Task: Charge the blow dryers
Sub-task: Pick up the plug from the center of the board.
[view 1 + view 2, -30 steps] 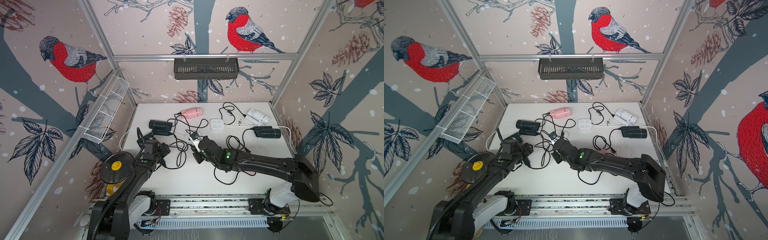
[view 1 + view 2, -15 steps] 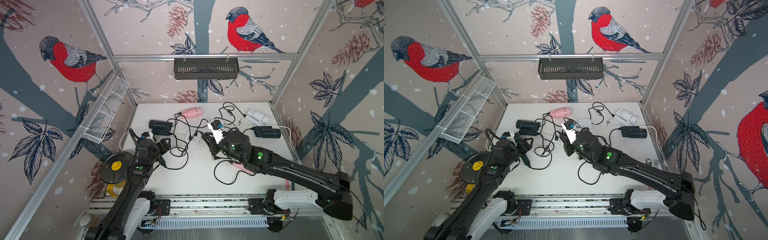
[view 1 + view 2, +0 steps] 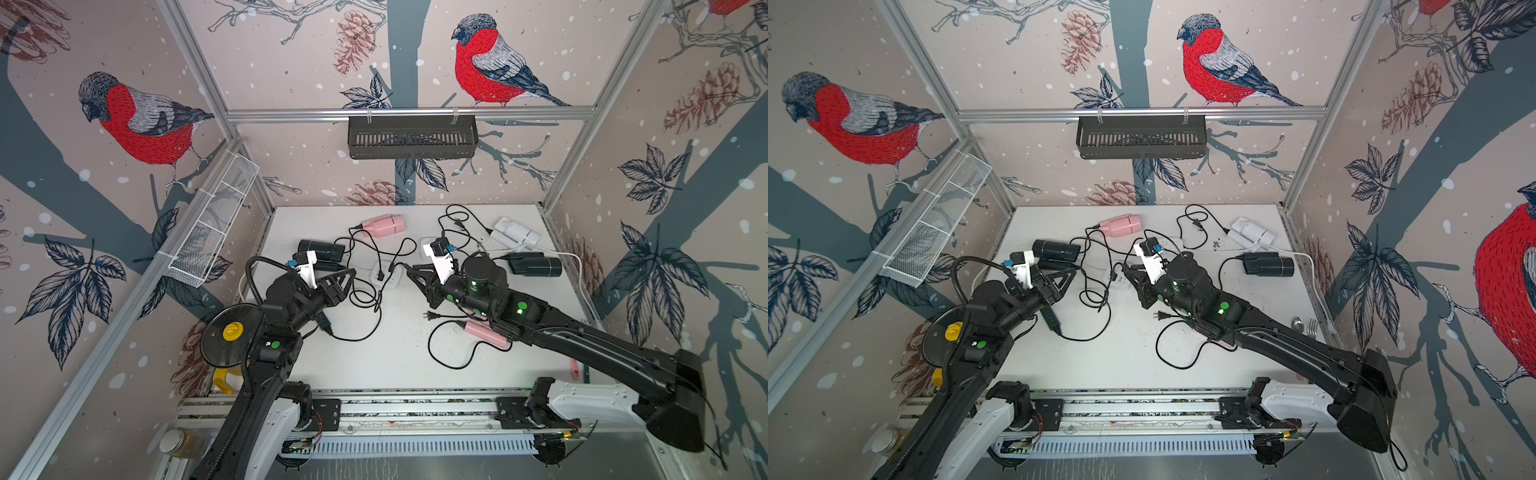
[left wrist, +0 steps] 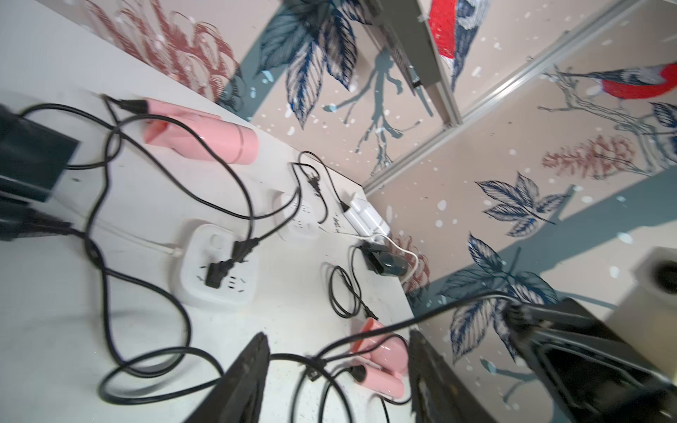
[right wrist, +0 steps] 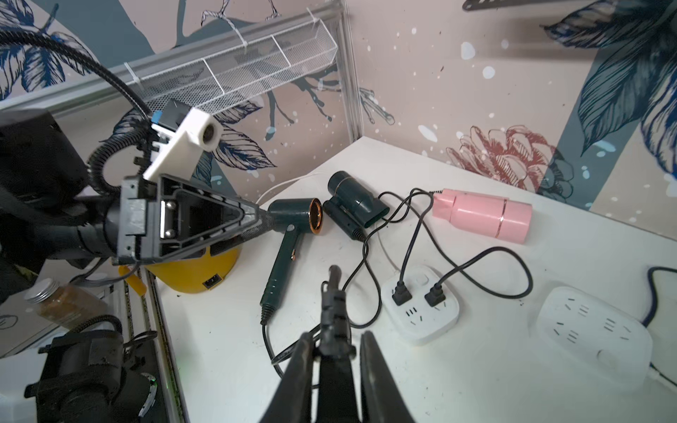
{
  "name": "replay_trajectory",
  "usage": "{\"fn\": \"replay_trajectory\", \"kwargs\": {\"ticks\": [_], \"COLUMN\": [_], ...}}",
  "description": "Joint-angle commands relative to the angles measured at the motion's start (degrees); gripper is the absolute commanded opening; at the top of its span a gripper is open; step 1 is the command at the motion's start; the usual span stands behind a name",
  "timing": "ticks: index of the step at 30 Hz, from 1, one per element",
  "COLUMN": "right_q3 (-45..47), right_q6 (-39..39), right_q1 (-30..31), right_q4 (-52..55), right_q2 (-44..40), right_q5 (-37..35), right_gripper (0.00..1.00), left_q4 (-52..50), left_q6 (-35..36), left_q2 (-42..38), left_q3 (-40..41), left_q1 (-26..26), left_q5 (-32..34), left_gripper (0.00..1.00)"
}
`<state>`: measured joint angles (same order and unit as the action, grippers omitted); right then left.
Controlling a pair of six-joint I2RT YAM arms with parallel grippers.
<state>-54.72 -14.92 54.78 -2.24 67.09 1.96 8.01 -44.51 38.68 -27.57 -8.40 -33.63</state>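
Observation:
My right gripper point(image 5: 336, 334) is shut on a black plug point(image 5: 334, 322) and hovers just right of the white power strip point(image 3: 388, 276), which has two plugs in it point(image 5: 421, 311). The held plug's cord runs slack down to the long-handled dark blow dryer. My left gripper point(image 4: 337, 335) is open, with nothing between its fingers. That gripper point(image 3: 347, 280) is just left of the strip. Blow dryers lie around: a pink one point(image 3: 384, 224) and a white one point(image 3: 515, 233) at the back, dark ones point(image 3: 322, 249) point(image 3: 536, 266), a long-handled dark one point(image 5: 293, 223), and a pink one point(image 3: 486, 334) under my right arm.
A second white power strip point(image 5: 593, 340) lies behind the first. Loose black cords loop over the middle of the table. A yellow kettle with a black lid point(image 3: 230, 336) and a jar point(image 3: 178, 440) stand front left. A wire basket point(image 3: 212, 232) hangs on the left wall.
My right arm rose and moved a little to the right, carrying the plug. My left gripper moved right toward the strip and its jaws narrowed.

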Motion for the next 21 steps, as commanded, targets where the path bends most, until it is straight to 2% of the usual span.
{"fn": "replay_trajectory", "kwargs": {"ticks": [1, 4, 10, 21], "right_q3": [1.00, 1.17, 3.24, 8.48], "right_q6": [-1.39, -1.68, -2.86, -12.89], "right_q1": [-0.76, -1.55, -2.95, -8.27], "right_q4": [-4.57, -4.98, -7.54, -19.14], "right_q2": [1.62, 3.17, 3.83, 3.43], "right_q5": [4.93, 9.21, 16.14, 30.94], "right_gripper": [0.16, 0.16, 0.16, 0.16], "left_q4": [5.00, 8.26, 28.26, 38.62], "left_q6": [-1.29, -3.93, -16.69, -17.36], "left_q2": [-0.23, 0.21, 3.78, 10.59], "left_q3": [0.09, 1.61, 7.10, 8.58], "left_q1": [-2.68, -5.86, -7.56, -18.03], "left_q5": [-7.39, -9.75, -13.90, -11.11], "left_gripper": [0.55, 0.53, 0.50, 0.45]}}
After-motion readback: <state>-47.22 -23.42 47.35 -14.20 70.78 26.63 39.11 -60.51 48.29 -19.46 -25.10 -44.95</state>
